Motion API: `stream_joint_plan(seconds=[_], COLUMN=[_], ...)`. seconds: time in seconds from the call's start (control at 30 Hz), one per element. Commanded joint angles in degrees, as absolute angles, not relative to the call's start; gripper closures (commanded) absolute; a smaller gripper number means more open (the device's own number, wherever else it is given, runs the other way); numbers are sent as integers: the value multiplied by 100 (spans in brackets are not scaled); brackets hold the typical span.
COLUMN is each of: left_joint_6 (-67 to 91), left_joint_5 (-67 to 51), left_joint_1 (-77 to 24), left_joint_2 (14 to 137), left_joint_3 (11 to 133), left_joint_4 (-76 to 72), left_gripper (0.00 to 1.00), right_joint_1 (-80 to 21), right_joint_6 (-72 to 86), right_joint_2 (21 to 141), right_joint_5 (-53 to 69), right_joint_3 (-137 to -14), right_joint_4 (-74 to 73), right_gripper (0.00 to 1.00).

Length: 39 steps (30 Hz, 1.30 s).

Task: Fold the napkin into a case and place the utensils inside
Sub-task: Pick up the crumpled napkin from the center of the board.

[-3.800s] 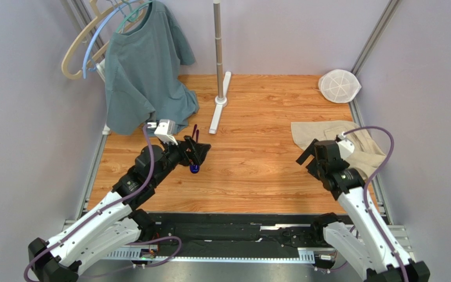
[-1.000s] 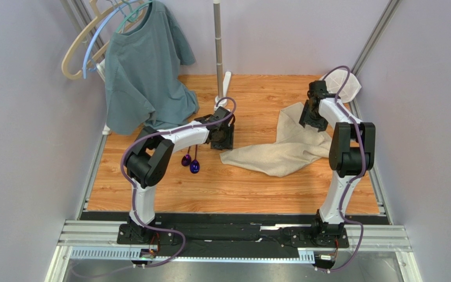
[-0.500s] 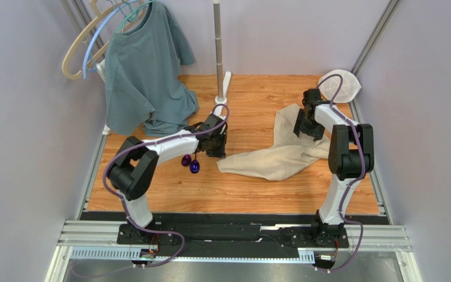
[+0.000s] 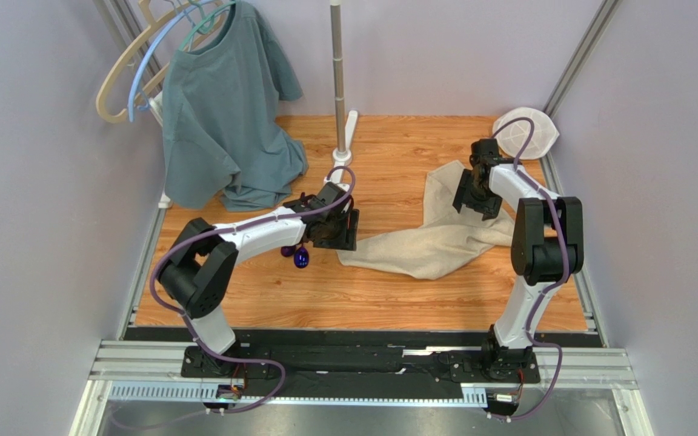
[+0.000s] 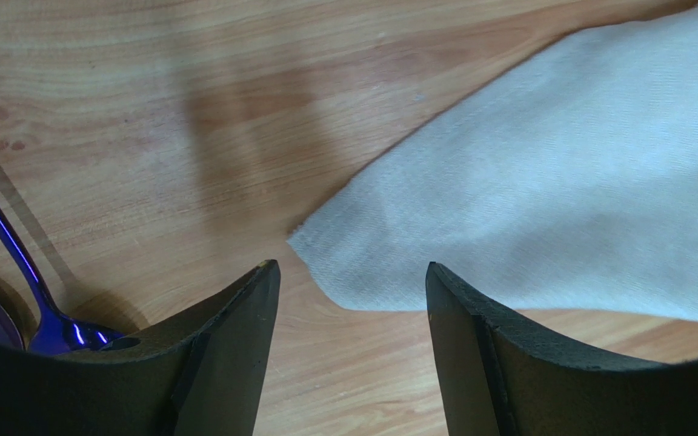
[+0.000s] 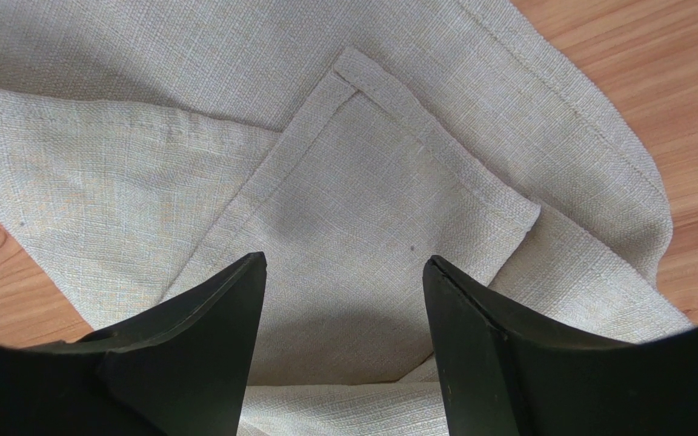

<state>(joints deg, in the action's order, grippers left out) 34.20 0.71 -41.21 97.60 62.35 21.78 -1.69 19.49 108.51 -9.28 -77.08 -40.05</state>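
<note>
1. I am operating in a robotics lab test cell.
2. Plain grey wall panels (image 4: 43,227) and aluminium frame posts (image 4: 583,54) enclose the wood-grain desk (image 4: 389,300).
3. The left arm (image 4: 234,238) and right arm (image 4: 536,238) are bolted to a slotted metal rail (image 4: 598,368) at the desk's near edge.

Overhead wide; wrists close above napkin (image 4: 427,249)

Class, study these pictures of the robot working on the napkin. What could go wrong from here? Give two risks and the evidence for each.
1. The left hand is open at the napkin tip, with the spoons just beside it; a grab or drag there may knock them away.
2. The right hand is open over a folded-over corner of the rumpled cloth; closing there may pinch two layers and fold crookedly.
</note>
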Motion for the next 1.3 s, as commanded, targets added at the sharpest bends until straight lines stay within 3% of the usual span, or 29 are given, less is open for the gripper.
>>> stream_joint_plan(seconds=[0.0, 0.2, 0.27, 0.3, 0.37, 0.4, 0.5, 0.73, 0.87, 1.1, 1.27], left_joint_6=[3621, 3761, 3867, 3876, 3806, 3762, 3525, 2349, 2048, 2767, 3015], left_joint_5=[650, 1020, 1106, 1168, 1343, 1371, 1433, 1249, 433, 176, 88], left_joint_1=[-4210, -4465, -4482, -4491, -4491, -4491, -4500, -4789, -5106, -5124, -5124], left_joint_2=[10185, 10748, 10871, 10889, 10802, 10732, 10241, 8493, 7525, 7813, 7831], left_joint_3=[6451, 6627, 6601, 6522, 6460, 6408, 6233, 5328, 4720, 5098, 5036], left_joint_4=[2479, 2566, 2540, 2470, 2443, 2400, 2164, 1013, 97, 1212, 1309], left_gripper=[33, 35, 41, 57, 75, 89, 100, 100, 100, 100, 100], right_joint_1=[-167, -158, -158, -158, -150, -141, -79, -97, -254, -281, -273], right_joint_6=[1952, 1890, 1872, 1872, 1846, 1820, 1749, 1924, 2188, 2908, 3437], right_joint_2=[10538, 10661, 10731, 10801, 10854, 10915, 11047, 10812, 9489, 7606, 6987], right_joint_5=[-931, -1239, -1283, -1309, -1301, -1283, -1257, -845, -448, 605, 1195], right_joint_3=[-7840, -7971, -8077, -8103, -8147, -8156, -8305, -8017, -6911, -4748, -3517], right_joint_4=[-3929, -3981, -3946, -3946, -3859, -3832, -3797, -4034, -3728, -3630, -3227], right_gripper=[32, 32, 31, 30, 26, 25, 24, 31, 37, 46, 51])
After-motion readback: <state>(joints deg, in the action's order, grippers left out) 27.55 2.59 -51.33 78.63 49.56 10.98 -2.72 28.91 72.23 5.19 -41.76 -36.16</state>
